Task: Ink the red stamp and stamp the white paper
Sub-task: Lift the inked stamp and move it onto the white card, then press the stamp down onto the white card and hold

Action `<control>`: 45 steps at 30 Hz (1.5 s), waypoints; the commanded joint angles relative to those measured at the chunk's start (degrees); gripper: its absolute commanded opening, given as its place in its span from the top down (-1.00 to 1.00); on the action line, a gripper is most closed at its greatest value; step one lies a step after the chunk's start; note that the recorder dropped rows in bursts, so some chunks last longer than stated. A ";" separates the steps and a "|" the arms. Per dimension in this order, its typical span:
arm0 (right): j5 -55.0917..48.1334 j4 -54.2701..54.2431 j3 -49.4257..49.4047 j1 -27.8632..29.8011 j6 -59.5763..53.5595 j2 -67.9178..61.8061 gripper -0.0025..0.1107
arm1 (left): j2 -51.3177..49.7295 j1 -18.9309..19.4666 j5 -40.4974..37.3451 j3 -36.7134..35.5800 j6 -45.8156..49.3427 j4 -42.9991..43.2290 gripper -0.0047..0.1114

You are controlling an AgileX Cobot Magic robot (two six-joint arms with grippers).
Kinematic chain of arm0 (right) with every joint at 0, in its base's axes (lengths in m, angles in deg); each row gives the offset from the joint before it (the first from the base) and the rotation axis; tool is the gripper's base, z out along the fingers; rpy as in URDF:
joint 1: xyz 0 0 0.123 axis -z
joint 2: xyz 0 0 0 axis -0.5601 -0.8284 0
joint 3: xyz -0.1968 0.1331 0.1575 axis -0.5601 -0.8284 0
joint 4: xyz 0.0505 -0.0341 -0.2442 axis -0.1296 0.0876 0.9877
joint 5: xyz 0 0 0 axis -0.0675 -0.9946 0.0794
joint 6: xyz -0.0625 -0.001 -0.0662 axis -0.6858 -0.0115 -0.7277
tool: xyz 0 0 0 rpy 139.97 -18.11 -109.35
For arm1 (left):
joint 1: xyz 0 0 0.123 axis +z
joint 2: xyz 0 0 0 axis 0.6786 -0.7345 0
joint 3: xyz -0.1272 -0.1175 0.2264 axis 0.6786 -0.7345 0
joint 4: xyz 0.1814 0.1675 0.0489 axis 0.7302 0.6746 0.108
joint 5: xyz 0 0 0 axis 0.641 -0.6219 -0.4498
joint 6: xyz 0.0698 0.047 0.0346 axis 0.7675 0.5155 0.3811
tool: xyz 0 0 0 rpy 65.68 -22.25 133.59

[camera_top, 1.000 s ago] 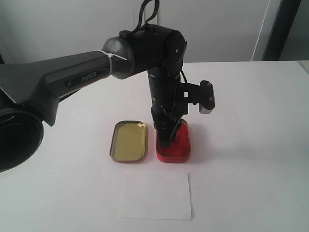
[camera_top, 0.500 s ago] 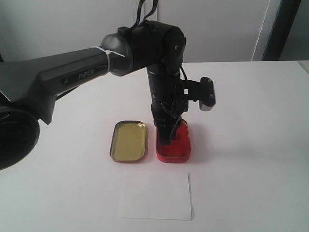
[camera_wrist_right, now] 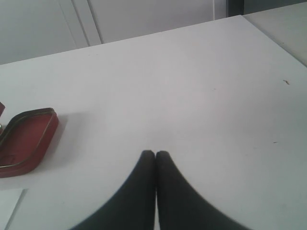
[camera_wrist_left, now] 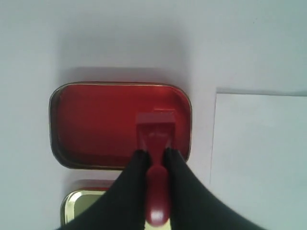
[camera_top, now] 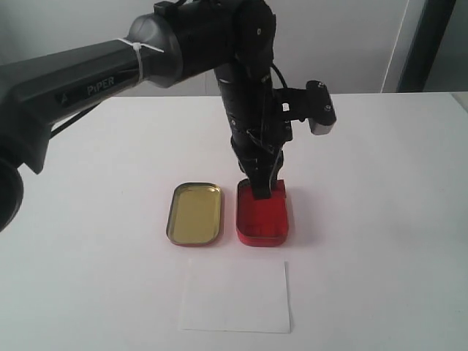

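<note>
Left hand (camera_wrist_left: 153,159) clamps the red stamp (camera_wrist_left: 156,130) by its handle, block jutting out over the red tin (camera_wrist_left: 91,124). White paper (camera_top: 235,295) lies at lower centre, apart.

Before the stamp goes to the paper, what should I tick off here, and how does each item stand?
1. Grip: ok, the left gripper is shut on the red stamp at its handle.
2. Stamp face inked: cannot tell, it points down, hidden.
3. Paper ready: ok, the white paper lies flat, with no mark visible.
4. Path from the ink tin to the paper: ok, nothing lies between them.
5. Other arm out of the way: ok, the right gripper is shut, off beside the tin.
</note>
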 commanded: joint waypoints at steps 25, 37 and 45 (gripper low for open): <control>0.74 0.38 -0.06 -0.22 -0.24 0.27 0.96 | 21.77 -0.39 3.39 -38.83 -0.67 -2.98 0.92; 0.64 0.38 -0.06 -0.22 -1.23 0.27 0.96 | 17.14 -0.39 11.65 -41.45 6.66 -10.27 0.92; 0.64 0.38 -0.06 -0.22 -1.23 0.27 0.96 | 15.25 -0.39 13.61 -41.45 7.08 -9.71 0.92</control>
